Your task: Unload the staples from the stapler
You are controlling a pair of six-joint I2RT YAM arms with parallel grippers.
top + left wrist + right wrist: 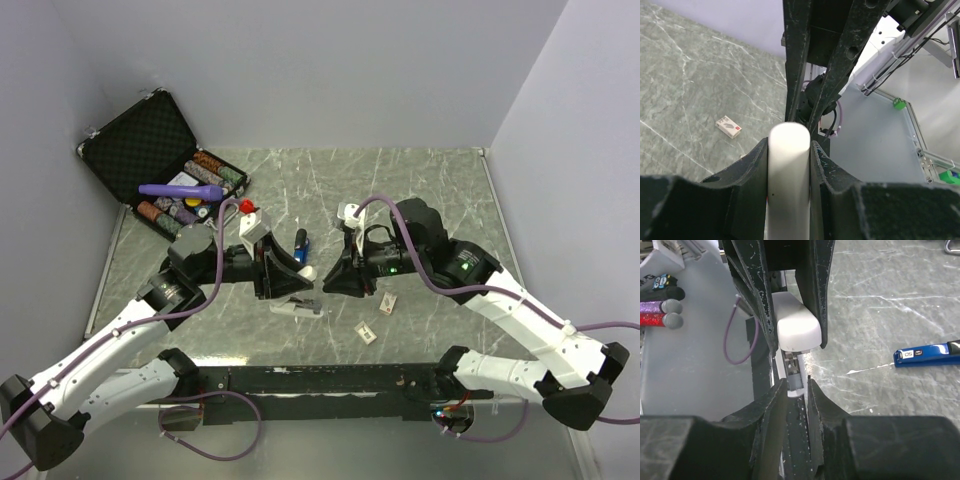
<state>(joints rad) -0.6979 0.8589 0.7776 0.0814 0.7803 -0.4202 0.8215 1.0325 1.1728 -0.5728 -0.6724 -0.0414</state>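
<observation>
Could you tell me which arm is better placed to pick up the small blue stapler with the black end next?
Probably the right. The left gripper is clamped on the white oblong bar; the right gripper merely straddles its end, with the small blue stapler lying free beside it.

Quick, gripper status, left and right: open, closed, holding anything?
Left gripper: closed on the white oblong plastic bar.
Right gripper: still closing on the narrow inner end of that same bar.

My arms reach inward; left hand (788,150) and right hand (796,390) meet (fingertips facing each other), the left clamped on one white bar (798,326), the right closing on its end.
</observation>
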